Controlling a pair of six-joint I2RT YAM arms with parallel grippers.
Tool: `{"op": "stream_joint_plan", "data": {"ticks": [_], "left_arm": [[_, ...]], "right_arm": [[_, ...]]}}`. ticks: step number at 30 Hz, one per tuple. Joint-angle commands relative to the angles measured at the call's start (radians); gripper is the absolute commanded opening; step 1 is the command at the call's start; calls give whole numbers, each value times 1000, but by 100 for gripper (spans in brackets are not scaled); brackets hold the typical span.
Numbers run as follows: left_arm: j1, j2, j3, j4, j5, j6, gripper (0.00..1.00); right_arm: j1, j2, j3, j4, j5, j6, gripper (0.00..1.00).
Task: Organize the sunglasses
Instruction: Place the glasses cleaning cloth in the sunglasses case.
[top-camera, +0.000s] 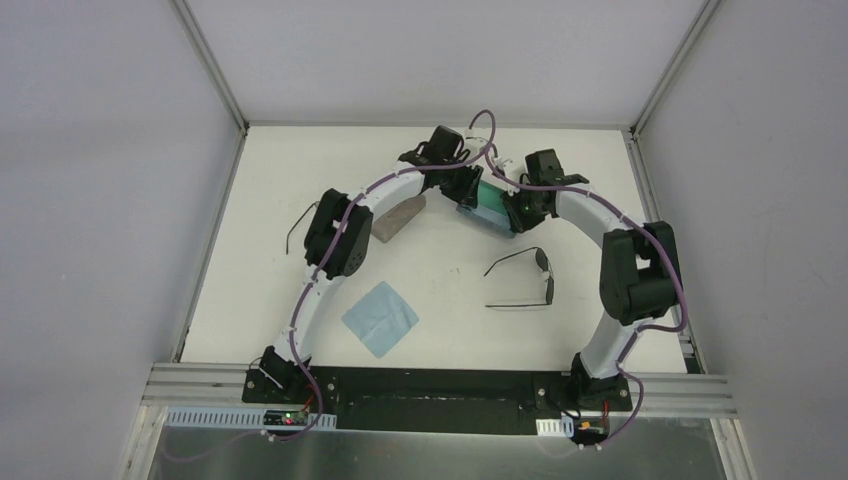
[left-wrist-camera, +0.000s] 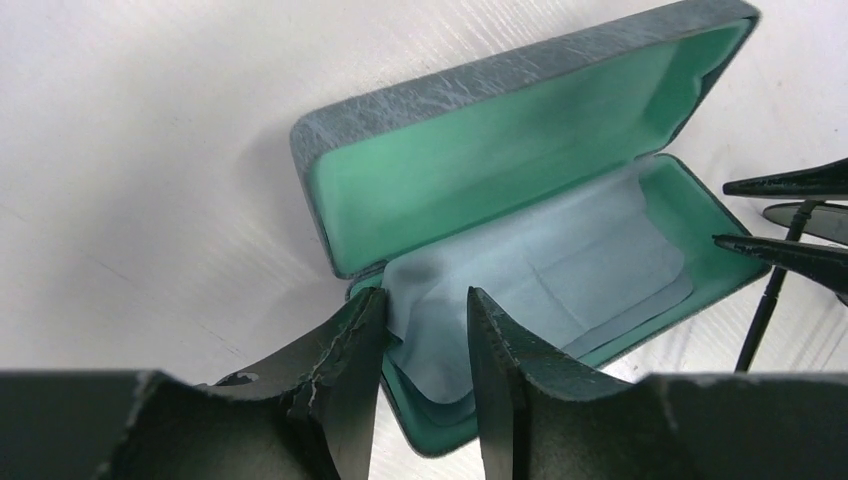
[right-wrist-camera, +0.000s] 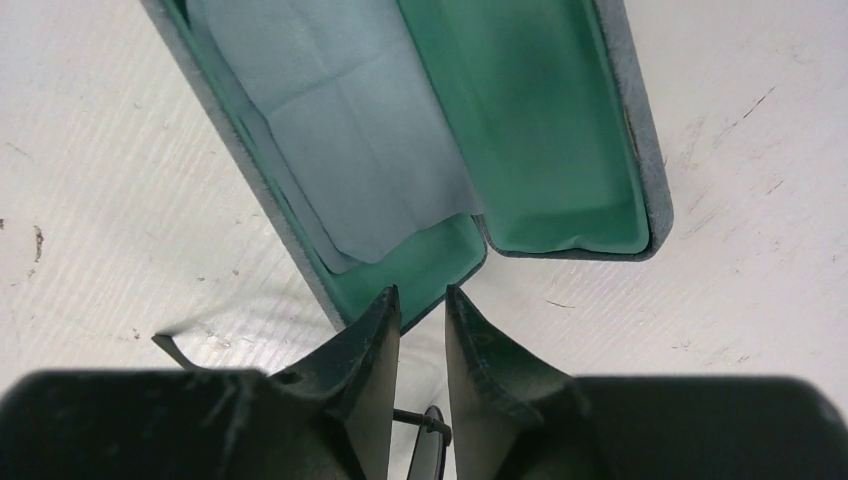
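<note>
Okay, left end effector (left-wrist-camera: 427, 300) and right end effector (right-wrist-camera: 421, 295) both sat parted, empty, at opposite ends of the open case (top-camera: 490, 207). Sunglasses (top-camera: 547, 277) lay on the surface (top-camera: 450, 335) just on the near side of the right one; second pair (top-camera: 300, 225) well left. Next pick wanted a bridge pinch, not lenses.

A robotics lab test cell, not a lived-in room. The white counter (top-camera: 450, 320) is boxed in on three sides by plain pale panels (top-camera: 100, 200) held in aluminium rails (top-camera: 205, 65). At the counter's near edge, an aluminium beam (top-camera: 200, 385) and a black plate (top-camera: 440, 385) carry two bolted-down robot arms (top-camera: 340, 230). Purple cables (top-camera: 485, 125) run along the arms. Below the counter's near edge sit a small circuit board (top-camera: 288, 417) with lit lamps and a slotted cable duct (top-camera: 210, 417).
</note>
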Motion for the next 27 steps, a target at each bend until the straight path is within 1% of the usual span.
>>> {"op": "stream_joint_plan", "data": {"ticks": [1,7,12,17,21,27], "left_arm": [[-19,-101,4,29,-6,-11,38],[-20,-121,2,27,-11,-42,40],[-19,-141,-10,21,-52,-72,42],[5,-188,-74,13,-61,-112,46],[38,-219,-123,-4,-83,-113,48],[83,-274,-205,-26,-73,-69,49]], "right_arm": [[27,-63,0,-3,-28,-5,26],[40,-64,-1,-6,-30,-20,28],[40,-71,6,-11,-35,-19,28],[41,-77,33,-24,-82,-27,30],[41,-54,69,-28,-107,-27,32],[40,-11,156,-52,-197,-27,33]]}}
